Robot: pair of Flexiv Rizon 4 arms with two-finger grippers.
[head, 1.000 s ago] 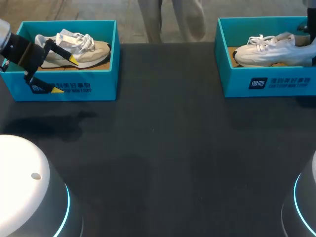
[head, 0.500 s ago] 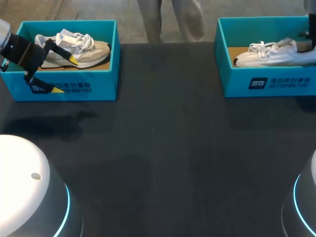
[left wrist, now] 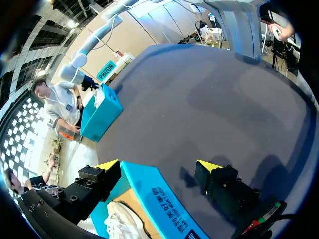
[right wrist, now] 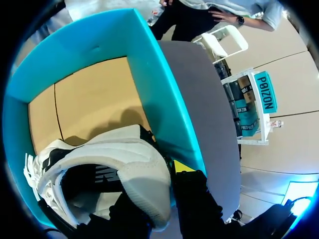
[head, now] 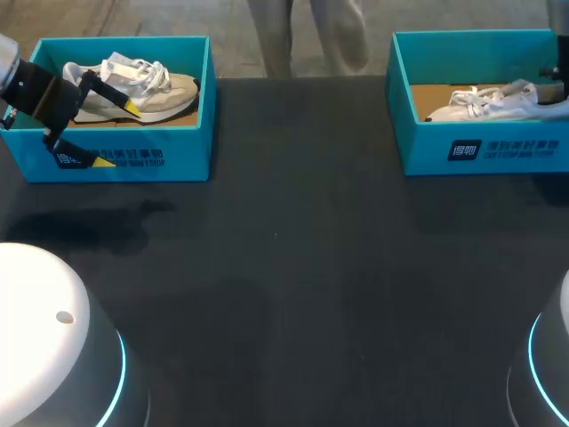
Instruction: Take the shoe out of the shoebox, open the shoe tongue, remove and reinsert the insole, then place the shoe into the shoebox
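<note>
A white shoe [head: 484, 105] lies low in the right teal shoebox [head: 489, 151], toe toward the middle of the table. My right gripper [head: 558, 87] is at the box's far right end, shut on the shoe's heel. The right wrist view shows the heel collar [right wrist: 124, 159] clamped between the fingers of that gripper [right wrist: 167, 186], over the cardboard floor and beside the box wall [right wrist: 159, 84]. My left gripper [head: 117, 135] stands open astride the front wall of the left shoebox [head: 160, 160]. That wall [left wrist: 149, 199] runs between the yellow tips of the left gripper [left wrist: 158, 165].
The left shoebox holds a beige and white shoe [head: 151, 93], with a bit of it [left wrist: 119, 221] showing under my left gripper. Both boxes stand at the table's far edge. Two white arm bases [head: 53, 347] sit at the near corners.
My right gripper has drawn the white shoe to the right and lowered it deeper into its box. The left arm has not moved.
</note>
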